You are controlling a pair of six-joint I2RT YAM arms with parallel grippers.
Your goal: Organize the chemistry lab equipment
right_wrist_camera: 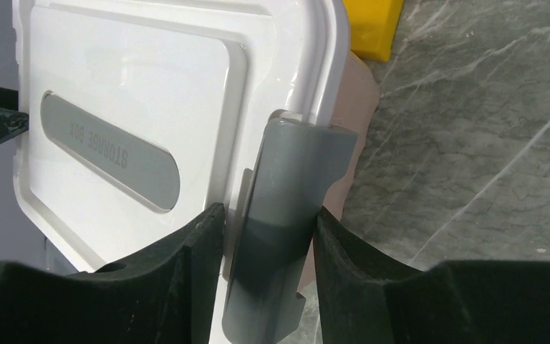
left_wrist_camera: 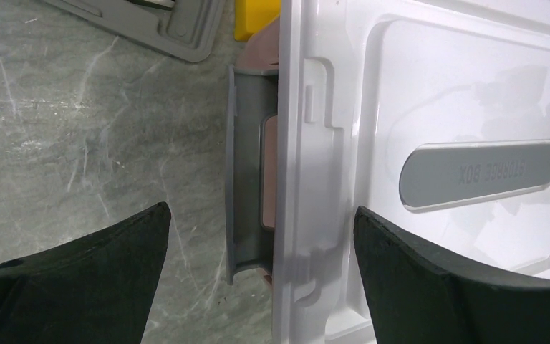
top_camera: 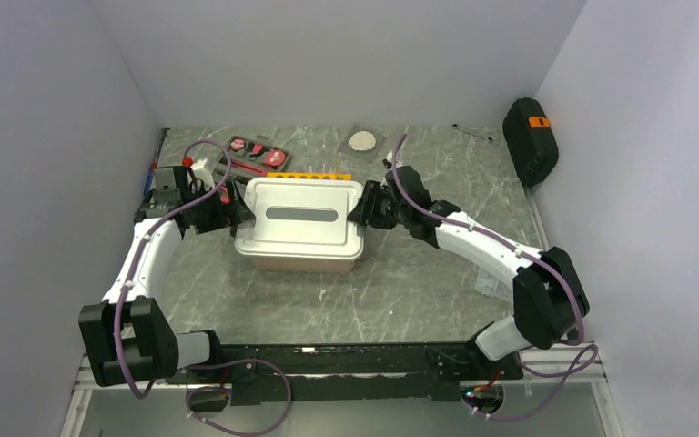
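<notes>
A storage box [top_camera: 300, 218] with a white lid is sitting in the middle of the marbled grey table [top_camera: 419, 291], and both arms are reaching in to its short ends. The lid is lying shut on the tan body, its grey label panel facing up.

The left pincer [left_wrist_camera: 259, 215] is hovering at the box's left end with its fingers spread wide apart. One finger is over the bare table and the other over the lid, with the left grey latch [left_wrist_camera: 243, 172] between them. Neither finger is touching the latch.

The right pincer [right_wrist_camera: 268, 211] is straddling the right grey latch [right_wrist_camera: 286, 215] at the box's right end. Its fingers are standing narrowly on either side of the latch. The outer finger is looking pressed to the latch edge, while a sliver of white rim is showing by the inner one. Whether the grip is firm cannot be told.

The yellow test-tube rack [top_camera: 309, 176] is lying on the table just beyond the far side of the box, its row of holes peeking over the lid. It is apart from both pincers.

The red-and-black tool kit [top_camera: 257, 153] is resting farther back to the left. A black case [top_camera: 530, 137] is leaning against the right wall.
</notes>
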